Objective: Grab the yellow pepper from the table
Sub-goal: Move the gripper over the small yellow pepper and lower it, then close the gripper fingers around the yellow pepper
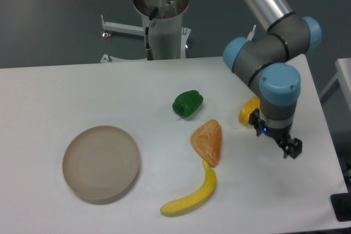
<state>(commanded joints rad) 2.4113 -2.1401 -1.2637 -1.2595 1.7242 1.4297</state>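
Note:
The yellow pepper (247, 111) is a small glossy yellow-orange lump on the white table (66, 91), at the right. It is partly hidden behind the arm's wrist. My gripper (274, 134) points down at the table just right of the pepper. Its two black fingers (292, 148) stand apart, so it looks open. The near-left finger is well above the pepper's height. The pepper is lower than the gripper, not between the fingers, and nothing shows in the grip.
A green pepper (187, 103) lies mid-table. An orange-tan wedge (208, 141) and a yellow banana (192, 196) lie in front of it. A round tan plate (101, 162) is at the front left. The table's right edge is close to the gripper.

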